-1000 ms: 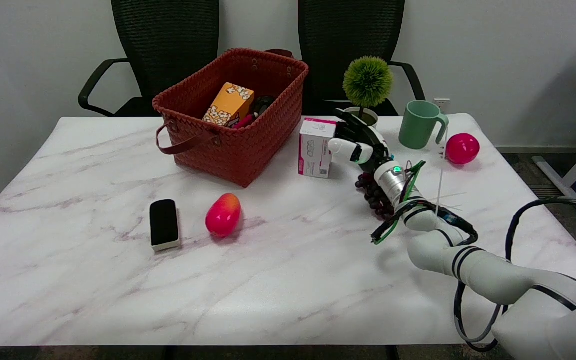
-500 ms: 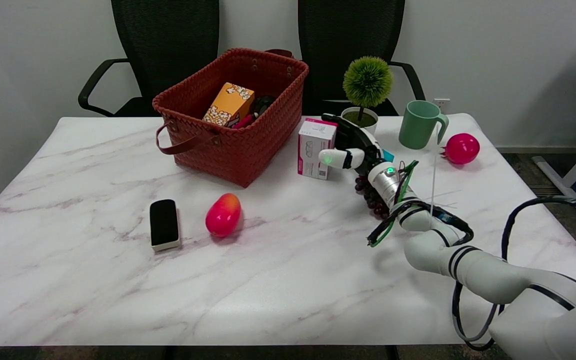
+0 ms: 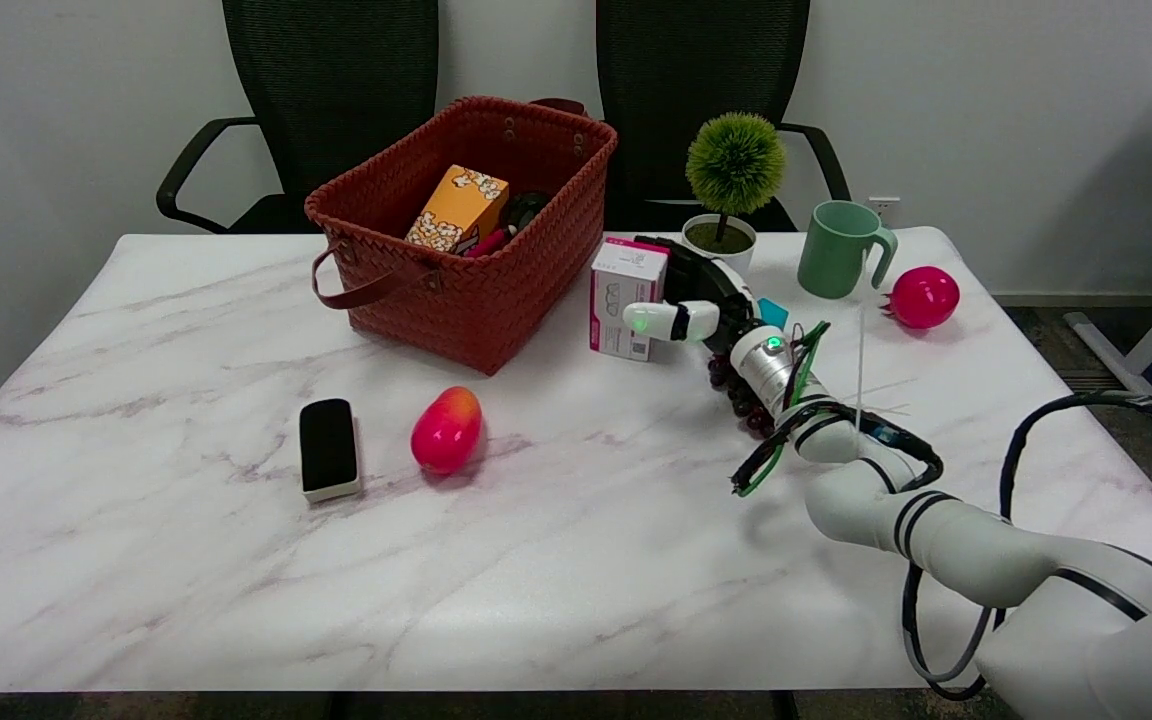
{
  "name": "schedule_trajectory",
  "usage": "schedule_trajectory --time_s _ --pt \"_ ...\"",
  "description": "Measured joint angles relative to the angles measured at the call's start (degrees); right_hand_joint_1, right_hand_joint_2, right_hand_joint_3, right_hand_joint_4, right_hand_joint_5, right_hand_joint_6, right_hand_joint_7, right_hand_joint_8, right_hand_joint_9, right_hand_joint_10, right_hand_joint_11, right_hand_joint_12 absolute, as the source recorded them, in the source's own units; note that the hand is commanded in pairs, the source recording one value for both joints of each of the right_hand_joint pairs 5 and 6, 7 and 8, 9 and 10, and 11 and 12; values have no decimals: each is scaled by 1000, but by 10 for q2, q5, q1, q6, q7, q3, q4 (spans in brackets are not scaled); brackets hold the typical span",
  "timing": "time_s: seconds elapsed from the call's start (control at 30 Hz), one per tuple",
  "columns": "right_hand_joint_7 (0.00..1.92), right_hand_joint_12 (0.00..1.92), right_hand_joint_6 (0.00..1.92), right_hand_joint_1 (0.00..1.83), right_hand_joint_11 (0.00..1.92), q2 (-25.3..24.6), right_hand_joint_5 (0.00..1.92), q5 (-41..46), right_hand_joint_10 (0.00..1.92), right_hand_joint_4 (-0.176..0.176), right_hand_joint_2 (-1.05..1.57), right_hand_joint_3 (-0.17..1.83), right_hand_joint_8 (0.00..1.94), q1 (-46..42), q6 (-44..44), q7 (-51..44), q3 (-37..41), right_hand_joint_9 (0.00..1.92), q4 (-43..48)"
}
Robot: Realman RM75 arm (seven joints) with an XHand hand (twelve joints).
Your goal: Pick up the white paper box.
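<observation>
white paper box upright on table, at 4 o'clock from basket | right hand at its right side, fingers wrapped front and back | likely closing to lift; firm hold unclear

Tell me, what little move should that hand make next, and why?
Probably close the fingers firmly on the white paper box, then lift. The right hand already wraps its right side, a finger across the front and others behind, yet the box seems to stand on the table.
</observation>
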Motion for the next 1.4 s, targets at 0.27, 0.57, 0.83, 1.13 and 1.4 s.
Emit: schedule_trajectory --time_s 0.27,0.57,0.83,1.13,1.4 --pt "660 356 620 1326 356 -2 620 -1 508 0 393 655 660 0 -4 0 1 508 1" --pt "785 420 666 1347 420 -3 666 -1 516 0 537 661 785 1 -6 0 4 516 1" --pt "807 454 678 1346 454 -3 678 0 521 0 556 686 807 1 -6 0 5 521 2" --pt "815 472 693 1344 472 -2 693 -1 535 0 574 729 815 -4 -1 0 14 535 22" --pt "880 493 706 1339 493 3 706 -1 550 0 611 732 880 -12 6 0 23 550 51"
